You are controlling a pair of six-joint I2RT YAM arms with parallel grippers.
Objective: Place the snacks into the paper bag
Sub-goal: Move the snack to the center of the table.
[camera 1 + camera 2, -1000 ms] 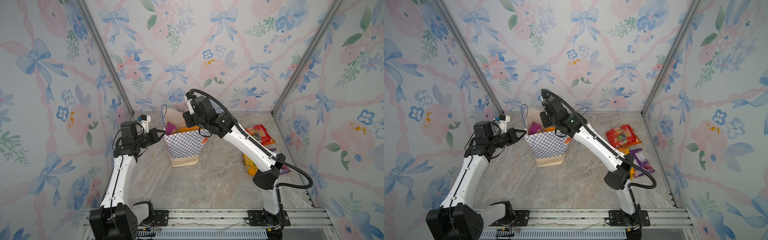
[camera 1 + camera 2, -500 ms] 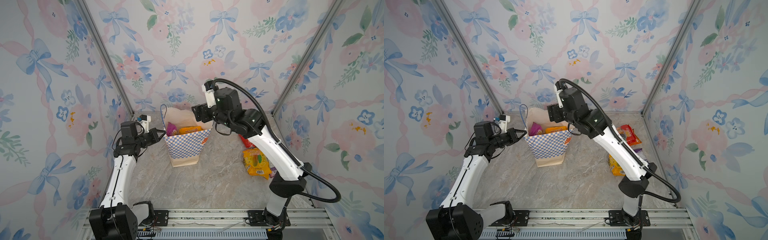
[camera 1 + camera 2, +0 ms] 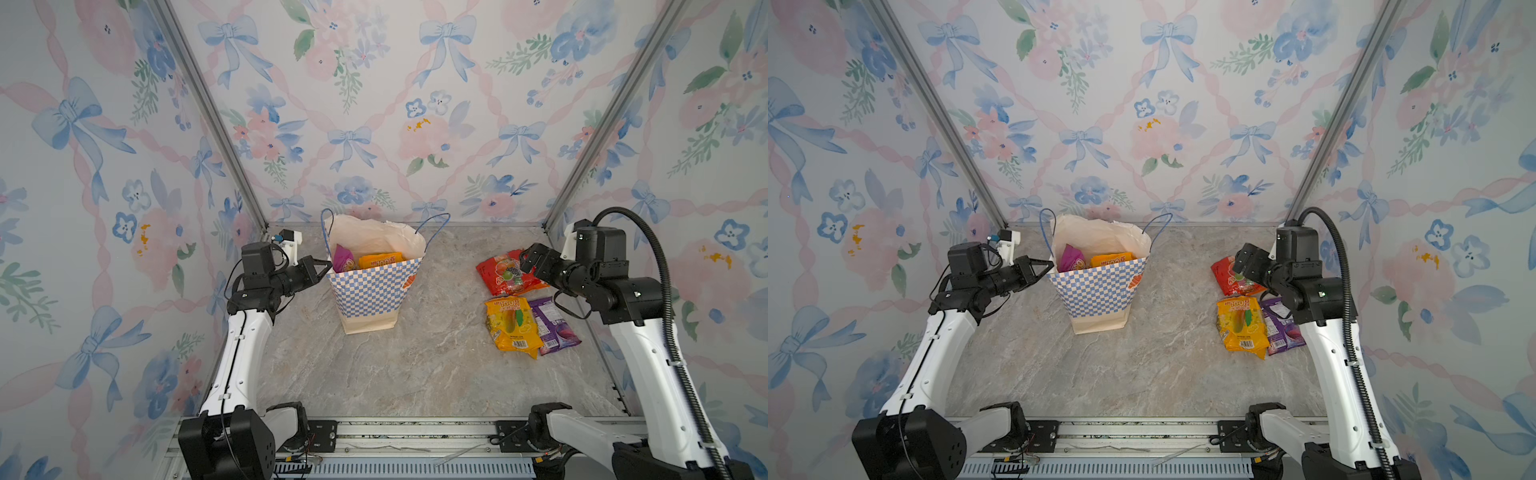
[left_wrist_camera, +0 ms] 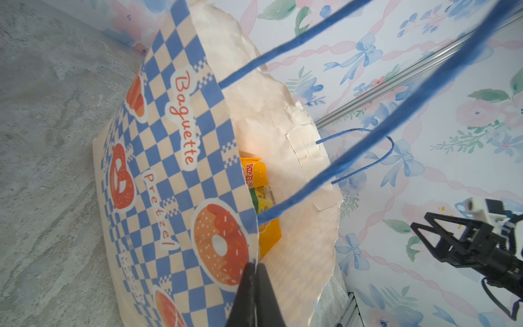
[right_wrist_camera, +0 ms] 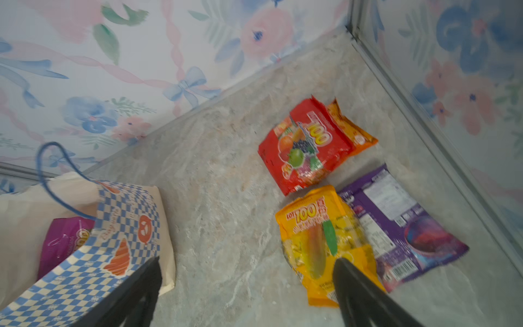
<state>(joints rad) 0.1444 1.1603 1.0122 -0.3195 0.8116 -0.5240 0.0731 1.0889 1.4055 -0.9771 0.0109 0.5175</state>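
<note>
Snacks lie in two lots: a red pack (image 3: 509,274), a yellow pack (image 3: 510,326) and a purple packet (image 3: 555,328) sit close together on the marble table (image 3: 415,365) by the right arm; a magenta pouch (image 3: 343,259) and an orange pack (image 3: 380,259) stand inside the paper bag (image 3: 370,291), upright mid-table; the left gripper (image 3: 326,266) is pinched tight on the bag's rim; the right gripper (image 5: 246,263) hovers over the loose packs, jaws wide apart, holding nothing.

Marble-look tabletop (image 3: 415,374) w/ floral-bow walls (image 3: 374,104), alu rail (image 3: 415,428) at front.
</note>
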